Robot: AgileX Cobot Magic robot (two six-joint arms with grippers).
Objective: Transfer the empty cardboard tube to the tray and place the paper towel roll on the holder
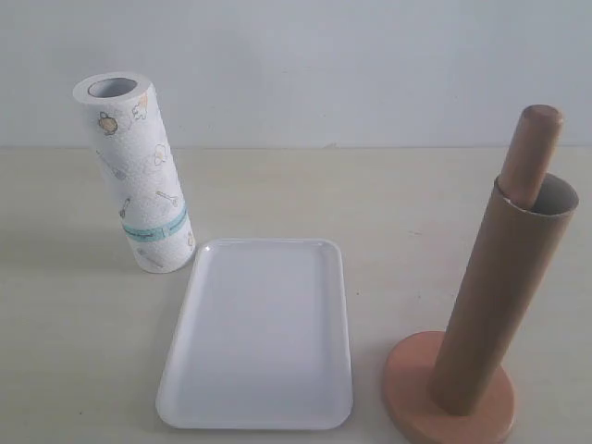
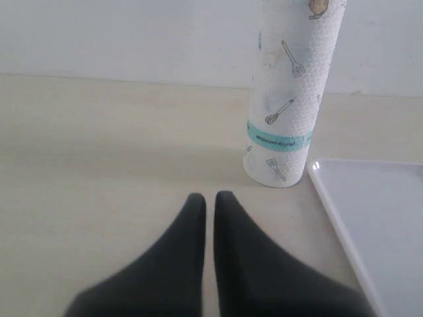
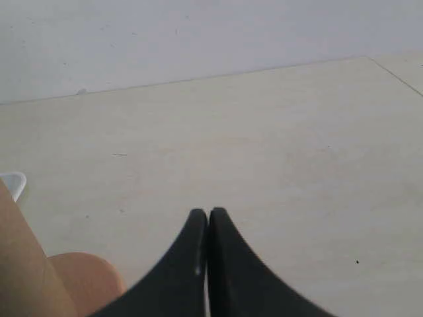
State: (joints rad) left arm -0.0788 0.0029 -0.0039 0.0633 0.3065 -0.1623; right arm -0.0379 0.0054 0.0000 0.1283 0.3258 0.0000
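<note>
While the empty cardboard tube [image 1: 499, 305] is slipped over the post of the holder [image 1: 539, 139], it leans. Its open top rim rests against the post, whose rounded tip sticks out above it, and its lower end sits on the holder's round disc base. The holder stands on the pale surface [image 1: 370, 203] at the right of the exterior view, just beside the tray [image 1: 259, 333], which lies flat in the middle. The paper towel roll [image 1: 139, 176] stands on end just beside the tray's far left corner, teal band low on its side. The left gripper [image 2: 210, 198] points toward the roll, its jaws all but together with only a thin slit between them, gripping nothing. The right gripper [image 3: 208, 212] has its jaws pressed together, also gripping nothing — the tube and the holder's base show at the edge of its view.
</note>
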